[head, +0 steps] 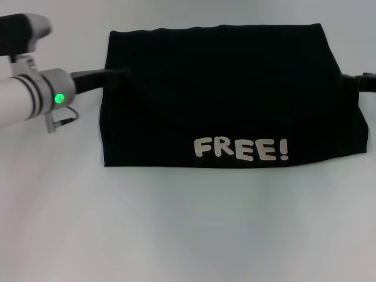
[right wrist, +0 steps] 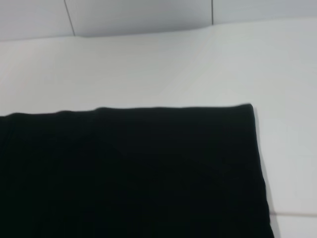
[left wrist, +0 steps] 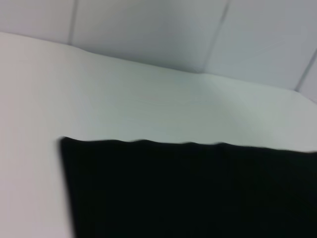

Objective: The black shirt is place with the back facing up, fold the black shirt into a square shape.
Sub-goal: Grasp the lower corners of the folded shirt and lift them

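Head camera looks down; both wrist cameras close, low, sharing black shirt (head: 229, 94).

a: where's the left arm (head: 35, 94)?

b: it comes in from the left edge of the head view, white with dark bands and a green light lit on the wrist. its black end runs to the left edge of the black shirt (head: 229, 94) and goes out of sight there.

a: and the left gripper?

b: hidden; can't tell how the fingers stand.

a: the right arm (head: 361, 82)?

b: only a black piece shows at the shirt's right edge, low over the tabletop (head: 188, 223). the right gripper is hidden too. neither wrist view shows any fingers.
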Robot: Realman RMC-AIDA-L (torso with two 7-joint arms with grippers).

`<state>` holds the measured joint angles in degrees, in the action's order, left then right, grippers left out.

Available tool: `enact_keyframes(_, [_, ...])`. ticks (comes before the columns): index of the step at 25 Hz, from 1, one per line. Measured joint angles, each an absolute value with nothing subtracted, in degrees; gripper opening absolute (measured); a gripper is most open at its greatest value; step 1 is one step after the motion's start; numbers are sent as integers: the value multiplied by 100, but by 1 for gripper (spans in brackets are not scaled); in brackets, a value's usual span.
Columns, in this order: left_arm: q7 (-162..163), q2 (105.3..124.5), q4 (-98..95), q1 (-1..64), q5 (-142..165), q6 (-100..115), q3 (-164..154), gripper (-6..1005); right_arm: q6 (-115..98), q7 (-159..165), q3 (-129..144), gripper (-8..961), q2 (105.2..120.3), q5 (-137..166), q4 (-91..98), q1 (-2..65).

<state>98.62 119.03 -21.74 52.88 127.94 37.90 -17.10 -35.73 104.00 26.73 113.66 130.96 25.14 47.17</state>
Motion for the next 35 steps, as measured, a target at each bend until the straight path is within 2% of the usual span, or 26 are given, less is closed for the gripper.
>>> enact_keyframes(2, [10066, 11894, -2383, 5153, 12783, 3863, -1718, 613, -3814, 10442, 2661, 556, 11355, 13097, 2634, 4705])
enact_keyframes(8, [10620, 11910, -3015, 4647, 12692, 4997, -1731, 838, -5566, 11032, 2613, 689, 11134, 13070, 3138, 4442])
enact_keyframes(10, [10614, 11895, -3151, 4294, 12620, 6051, -1847, 908, -6125, 11127, 2608, 734, 11088, 12973, 3279, 4295])
enact_keyframes(15, [10613, 12025, -3251, 3894, 12818, 6405, -2327, 905, -6834, 11167, 2603, 827, 11014, 12554, 3398, 3990])
enact_keyframes(19, [10618, 12105, -3290, 3775, 13017, 6367, -2522, 903, -6751, 11244, 2613, 827, 10993, 12441, 3398, 3928])
enact_keyframes(35, [10578, 12126, -3166, 3780, 13211, 5924, -2706, 895, -6569, 11320, 2663, 823, 10976, 12461, 3367, 3965])
